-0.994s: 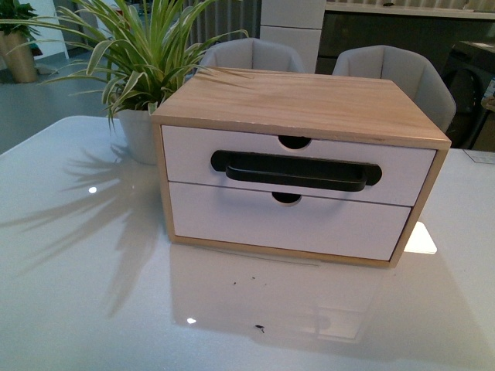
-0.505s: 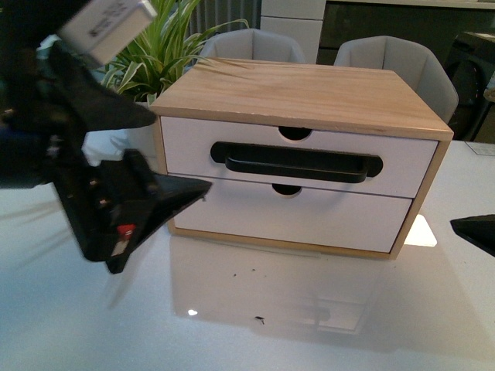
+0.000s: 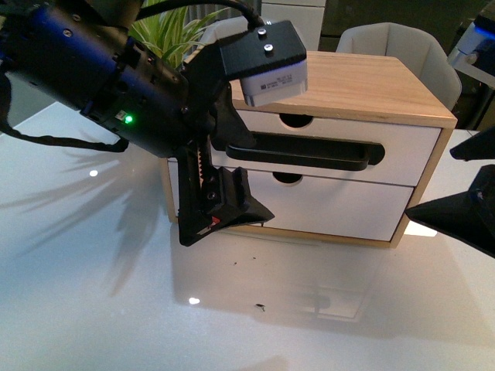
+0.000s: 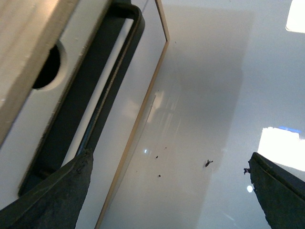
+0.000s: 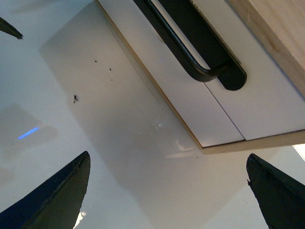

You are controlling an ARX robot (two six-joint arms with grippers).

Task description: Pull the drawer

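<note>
The drawer (image 3: 402,147) is the upper one of a light-wood cabinet (image 3: 363,89), with a white front, a notch in its top edge and a long black bar handle (image 3: 309,152). It looks closed, flush with the front below. My left gripper (image 3: 261,178) is open in front of the cabinet's left part, one finger by the handle's left end. In the left wrist view the handle (image 4: 102,90) runs beside one of the fingers (image 4: 52,195). My right gripper (image 3: 431,183) is open at the cabinet's right corner. The right wrist view shows the handle's end (image 5: 209,67) beyond the open gripper (image 5: 169,176).
A lower drawer front (image 3: 332,205) with only a notch sits under the handle. The cabinet stands on a glossy white table (image 3: 93,294) with dark specks (image 3: 259,309). A potted plant (image 3: 166,35) stands behind the left arm, and grey chairs (image 3: 394,42) are beyond the table.
Both arms have come into view. The left gripper moved right and up to the drawer's left end. The right gripper came further in from the right edge.
</note>
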